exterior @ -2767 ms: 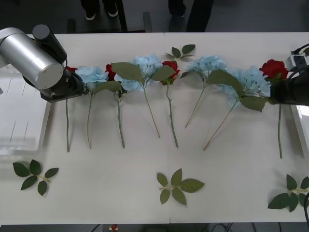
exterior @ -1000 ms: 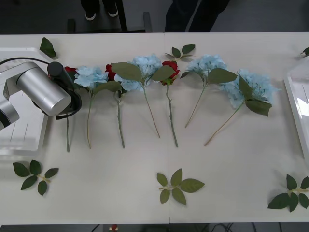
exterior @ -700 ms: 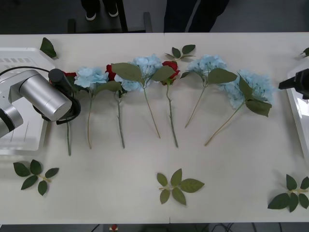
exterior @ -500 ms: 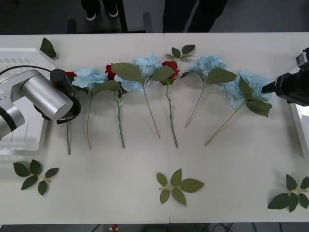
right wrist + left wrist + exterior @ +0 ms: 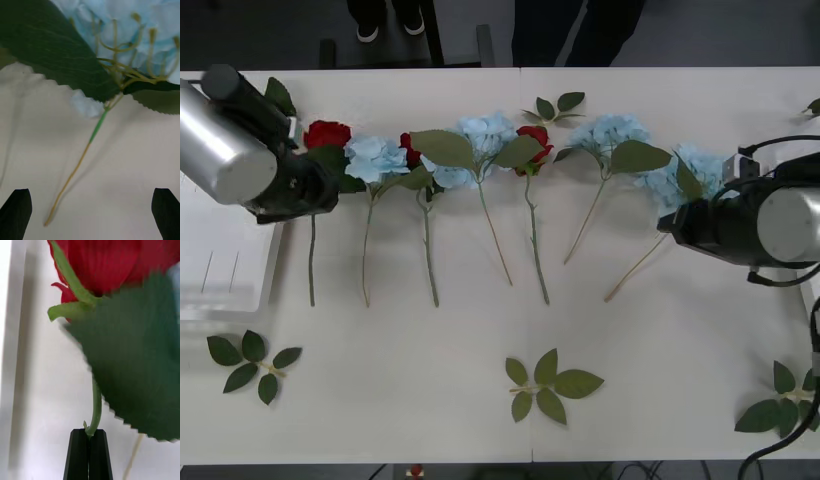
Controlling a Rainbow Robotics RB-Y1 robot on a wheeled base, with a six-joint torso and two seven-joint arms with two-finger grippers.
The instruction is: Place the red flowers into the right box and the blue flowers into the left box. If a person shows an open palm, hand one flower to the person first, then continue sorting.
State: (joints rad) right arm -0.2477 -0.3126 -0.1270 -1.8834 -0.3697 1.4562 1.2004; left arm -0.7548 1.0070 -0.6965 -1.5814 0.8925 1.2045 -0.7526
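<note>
My left gripper (image 5: 314, 193) is shut on the stem of a red flower (image 5: 327, 133) at the left end of the row, beside the left box (image 5: 220, 270). In the left wrist view the black fingers (image 5: 89, 453) pinch the green stem below the bloom (image 5: 108, 266). My right gripper (image 5: 675, 225) hovers open over the rightmost blue flower (image 5: 700, 170); its stem (image 5: 75, 172) lies between the spread fingers (image 5: 17, 212). Two more red flowers (image 5: 532, 140) and three other blue flowers (image 5: 485, 135) lie in the row. The right box's edge (image 5: 811, 296) peeks from under the right arm.
Bloomless leaf sprigs lie at the front left (image 5: 255, 362), front middle (image 5: 548, 385), front right (image 5: 785, 400) and behind the row (image 5: 555, 105). A single leaf (image 5: 278, 97) rests near the left box's far corner. Bare table stretches in front of the stems.
My right arm has swung in from the right edge over the rightmost blue flower. My left arm has shifted, and the red flower it grips now shows its bloom, its stem nudged left.
</note>
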